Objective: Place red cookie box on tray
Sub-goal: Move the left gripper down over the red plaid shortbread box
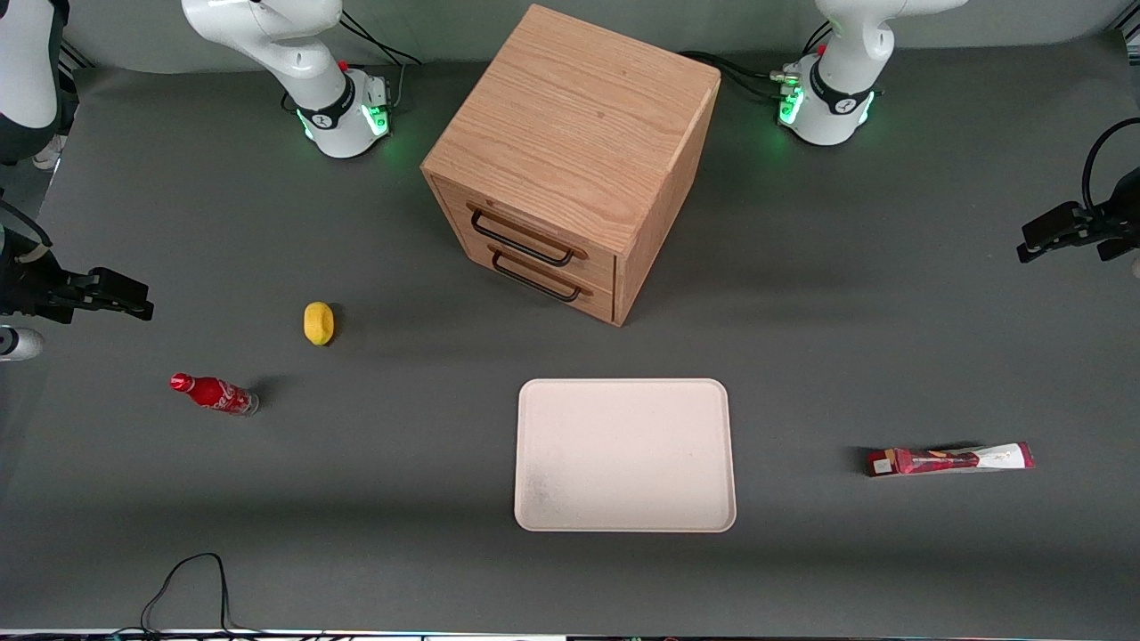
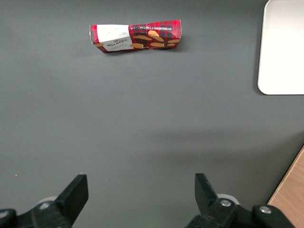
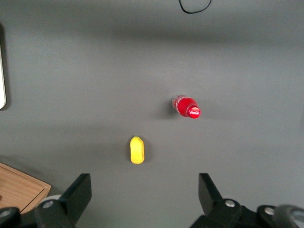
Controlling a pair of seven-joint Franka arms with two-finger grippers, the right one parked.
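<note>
The red cookie box (image 1: 949, 460) lies flat on the grey table toward the working arm's end, beside the tray (image 1: 623, 385) with a stretch of bare table between them. The left wrist view shows the box (image 2: 135, 36) with its white end section and cookie pictures, and one rounded edge of the cream tray (image 2: 280, 47). My left gripper (image 1: 1033, 239) hangs above the table, farther from the front camera than the box. This gripper (image 2: 141, 183) is open, with only bare table between its fingers.
A wooden two-drawer cabinet (image 1: 579, 151) stands at mid-table, farther from the front camera than the tray. A yellow lemon (image 1: 318, 322) and a small red cola bottle (image 1: 214, 393) lie toward the parked arm's end. A black cable (image 1: 187, 588) loops at the near edge.
</note>
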